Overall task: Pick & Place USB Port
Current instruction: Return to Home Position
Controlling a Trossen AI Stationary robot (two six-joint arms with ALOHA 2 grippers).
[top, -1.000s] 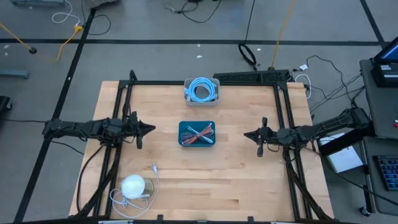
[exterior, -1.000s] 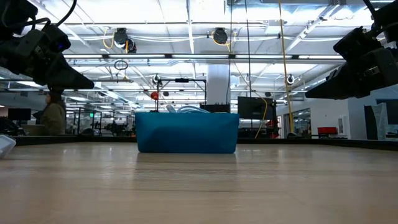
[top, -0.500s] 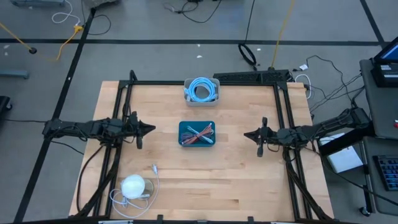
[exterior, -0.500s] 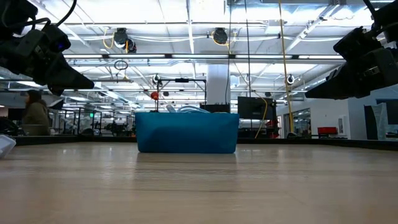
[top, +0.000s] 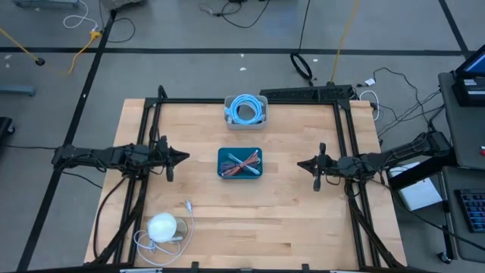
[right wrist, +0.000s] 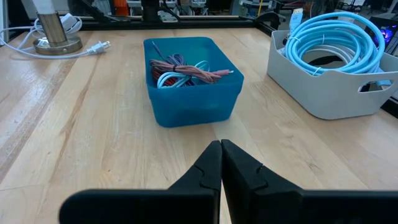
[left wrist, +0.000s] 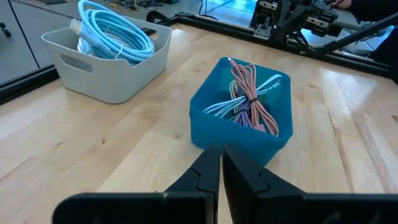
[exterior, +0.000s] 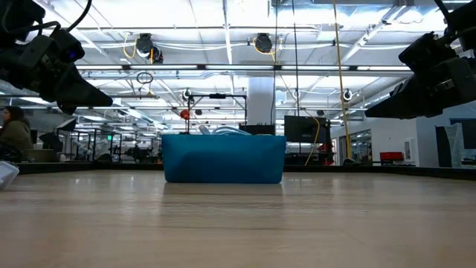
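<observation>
Now L gripper (left wrist: 222,152) & R gripper (right wrist: 221,146) hang closed, empty, facing each other; blue bin (left wrist: 236,138) sits dead ahead of both, about equidistant, pink cable (left wrist: 249,93) inside roughly along that line; gray bin (left wrist: 118,81) w/ blue cable (left wrist: 112,28) beyond, off-axis.

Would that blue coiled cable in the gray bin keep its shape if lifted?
Likely: the blue cable lies in neat loops, small white ties visible, so lifting it shouldn't uncoil it. Thin strands suggest it's light.

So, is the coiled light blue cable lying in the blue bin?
No, the coiled light blue cable sits in the gray bin, while the blue bin holds a pink cable bundle.
</observation>
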